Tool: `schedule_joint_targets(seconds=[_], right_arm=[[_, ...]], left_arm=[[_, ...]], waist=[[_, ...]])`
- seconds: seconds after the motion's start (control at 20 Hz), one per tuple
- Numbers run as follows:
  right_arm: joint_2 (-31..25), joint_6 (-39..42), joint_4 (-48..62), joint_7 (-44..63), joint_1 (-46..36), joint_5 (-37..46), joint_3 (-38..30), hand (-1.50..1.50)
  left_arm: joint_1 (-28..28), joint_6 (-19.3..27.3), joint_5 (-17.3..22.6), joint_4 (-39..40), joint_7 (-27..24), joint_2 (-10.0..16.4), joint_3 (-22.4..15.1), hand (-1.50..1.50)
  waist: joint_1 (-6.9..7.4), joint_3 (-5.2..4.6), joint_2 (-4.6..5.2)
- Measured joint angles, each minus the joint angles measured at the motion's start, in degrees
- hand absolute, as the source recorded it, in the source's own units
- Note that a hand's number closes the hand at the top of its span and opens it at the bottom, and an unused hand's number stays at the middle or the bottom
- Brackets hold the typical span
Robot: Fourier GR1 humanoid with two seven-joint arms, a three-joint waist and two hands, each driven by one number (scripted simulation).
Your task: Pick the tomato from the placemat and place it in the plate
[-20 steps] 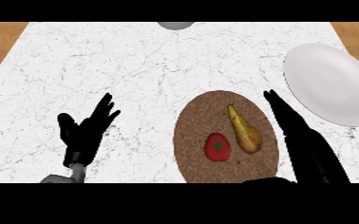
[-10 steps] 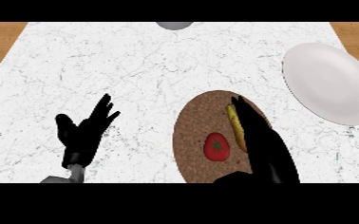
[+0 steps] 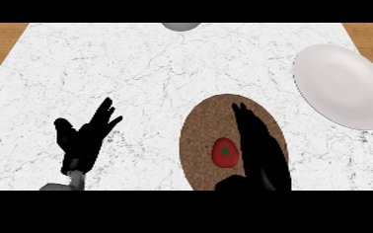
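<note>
A red tomato (image 3: 225,152) with a green stem lies on the round brown placemat (image 3: 205,123) at the lower middle of the counter. My right hand (image 3: 258,148) hovers over the mat just right of the tomato, fingers straight and pointing away from me, and it hides what lies beneath it. The white plate (image 3: 336,91) sits at the right edge, apart from the mat. My left hand (image 3: 86,137) rests open at the lower left, fingers up.
The white marble counter (image 3: 146,69) has wooden strips at both far corners. A grey round object (image 3: 180,25) peeks in at the top edge.
My right hand has slid left across the placemat and now covers the yellow-brown item that lay beside the tomato. The left hand has barely moved.
</note>
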Motion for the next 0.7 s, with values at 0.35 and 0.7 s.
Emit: schedule_joint_targets(seconds=[0.35,0.7], right_arm=[[2.0,0.4,4.2,-1.1,1.3,3.1,-0.6,-1.50],[5.0,0.7,10.8,-4.4,0.5,3.7,-1.9,1.50]], left_arm=[[0.5,-0.3,-1.3,-1.0,0.9,-1.0,0.7,0.00],[0.6,-0.9,-2.7,-0.6,0.1,-2.2,1.4,0.00]], waist=[[0.01,0.00,0.00],[0.07,0.07,-0.04]])
